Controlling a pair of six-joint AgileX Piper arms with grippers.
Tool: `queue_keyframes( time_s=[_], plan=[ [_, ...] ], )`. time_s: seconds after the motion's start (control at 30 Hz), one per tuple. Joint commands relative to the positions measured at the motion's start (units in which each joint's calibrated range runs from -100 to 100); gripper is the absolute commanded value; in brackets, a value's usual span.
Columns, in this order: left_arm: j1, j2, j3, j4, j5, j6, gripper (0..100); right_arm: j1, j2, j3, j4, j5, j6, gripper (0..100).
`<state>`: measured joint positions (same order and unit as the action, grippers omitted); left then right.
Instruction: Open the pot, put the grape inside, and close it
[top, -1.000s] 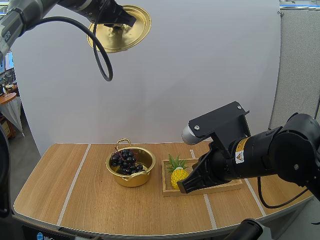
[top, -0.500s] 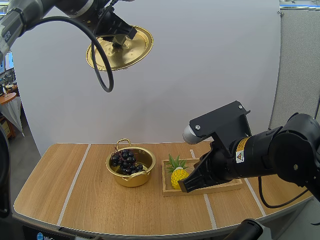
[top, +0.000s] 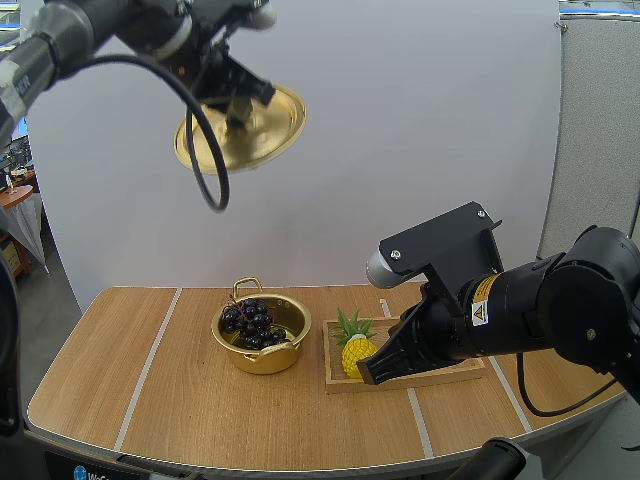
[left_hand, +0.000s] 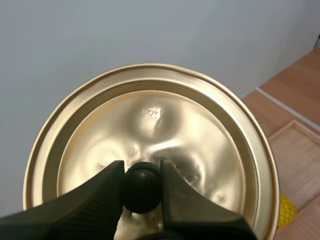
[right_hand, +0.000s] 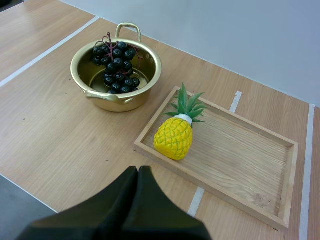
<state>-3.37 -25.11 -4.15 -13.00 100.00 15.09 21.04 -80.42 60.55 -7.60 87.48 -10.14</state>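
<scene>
A gold pot (top: 262, 335) (right_hand: 116, 74) stands on the table with a bunch of dark grapes (top: 250, 322) (right_hand: 114, 67) lying inside it. High above it and to the left, my left gripper (top: 238, 112) (left_hand: 141, 186) is shut on the black knob (left_hand: 141, 190) of the gold lid (top: 241, 128) (left_hand: 150, 150), which hangs tilted in the air. My right gripper (top: 368, 376) (right_hand: 136, 176) is shut on nothing, its fingers together as one wedge, low over the near edge of the wooden tray (top: 455, 373) (right_hand: 250, 165).
A yellow toy pineapple (top: 355, 348) (right_hand: 176, 134) lies at the tray's left end, close to my right gripper. White tape lines cross the wooden table (top: 150, 390).
My left gripper has carried the lid downward and slightly right, and the lid has tilted. The right arm, the pot and the grapes have stayed put.
</scene>
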Motion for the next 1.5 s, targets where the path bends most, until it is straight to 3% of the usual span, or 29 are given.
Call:
queue_keyframes(
  time_s=[0.0, 0.37, 0.73, 1.1, 1.47],
  plan=[
    [-0.21, -0.3, 4.6, 0.0, 0.0, 1.4, 0, -0.2, -0.5, 0.0, -0.4, 0.2, 0.0, 0],
    [-0.21, 1.6, 20.6, 0.0, 0.0, 4.1, 0, -0.2, -0.5, 0.0, -0.4, 0.2, 0.0, 0],
    [-0.21, 9.8, 21.8, 0.0, 0.0, 5.8, 0, -0.2, -0.5, 0.0, -0.4, 0.2, 0.0, 0],
    [-0.21, 18.7, 22.1, -2.5, -9.1, 10.6, 0, -0.2, -0.5, 0.0, -0.4, 0.2, 0.0, 0],
    [-0.21, 19.0, 32.3, -3.6, -26.6, 14.6, 0, -0.2, -0.5, 0.0, -1.1, 0.3, 0.0, 0]
  ],
)
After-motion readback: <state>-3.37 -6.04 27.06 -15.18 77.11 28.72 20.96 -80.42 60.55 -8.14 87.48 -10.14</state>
